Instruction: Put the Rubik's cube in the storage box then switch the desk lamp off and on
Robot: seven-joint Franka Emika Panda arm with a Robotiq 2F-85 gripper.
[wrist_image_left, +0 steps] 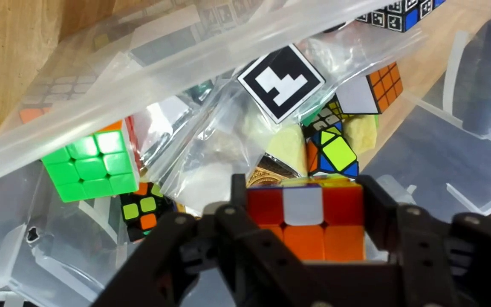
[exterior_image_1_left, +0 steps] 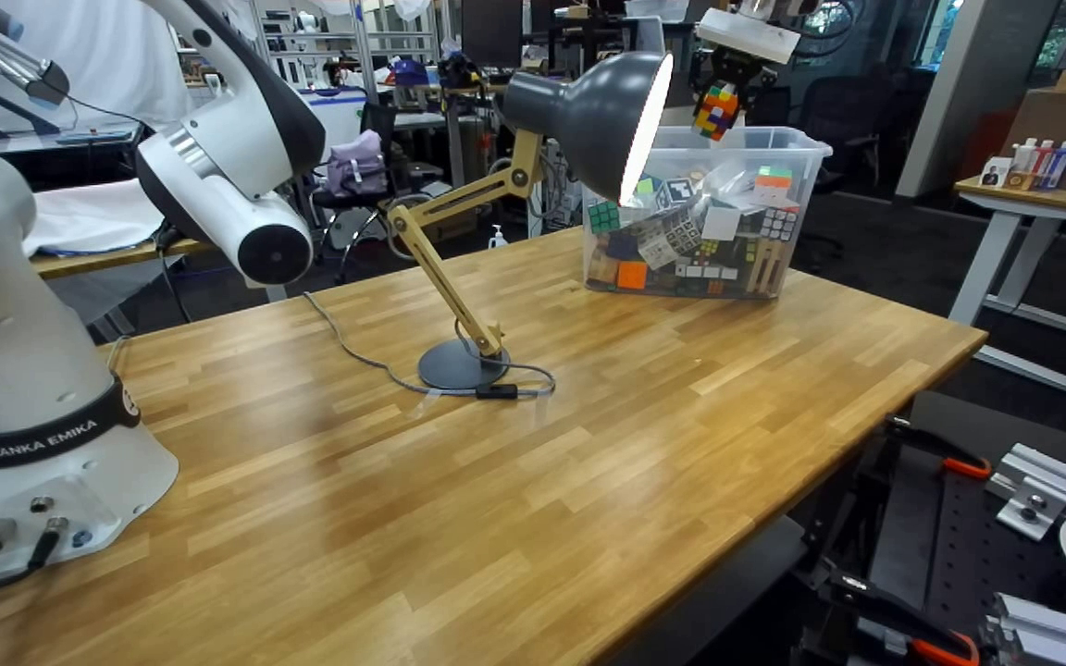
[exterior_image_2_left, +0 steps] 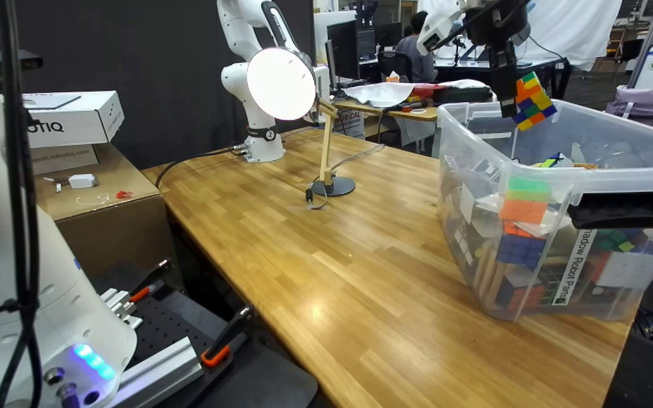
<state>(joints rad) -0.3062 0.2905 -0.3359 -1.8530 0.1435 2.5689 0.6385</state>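
Note:
My gripper (wrist_image_left: pixel 304 185) is shut on the Rubik's cube (wrist_image_left: pixel 303 207), with a finger on each side. In both exterior views the gripper (exterior_image_1_left: pixel 729 76) (exterior_image_2_left: pixel 505 85) holds the tilted cube (exterior_image_1_left: pixel 716 112) (exterior_image_2_left: pixel 534 102) above the open storage box. The clear storage box (exterior_image_1_left: pixel 797 148) (exterior_image_2_left: pixel 615 178) stands at the table's end, holding several cubes and plastic bags. Its rim (wrist_image_left: pixel 156 91) crosses the wrist view, with the contents below the held cube. The desk lamp (exterior_image_1_left: pixel 588 116) (exterior_image_2_left: pixel 326 139) stands mid-table, its head glowing white. A dark switch (exterior_image_1_left: pixel 496 392) (exterior_image_2_left: pixel 309 195) lies on its cord by the base.
A second white robot arm (exterior_image_1_left: pixel 43 444) (exterior_image_2_left: pixel 264 141) is mounted at the opposite end of the wooden table (exterior_image_1_left: pixel 533 518). The lamp's head reaches toward the box in an exterior view. Orange-handled clamps (exterior_image_1_left: pixel 945 647) sit beside the table edge. The box has a black handle (exterior_image_2_left: pixel 624 211).

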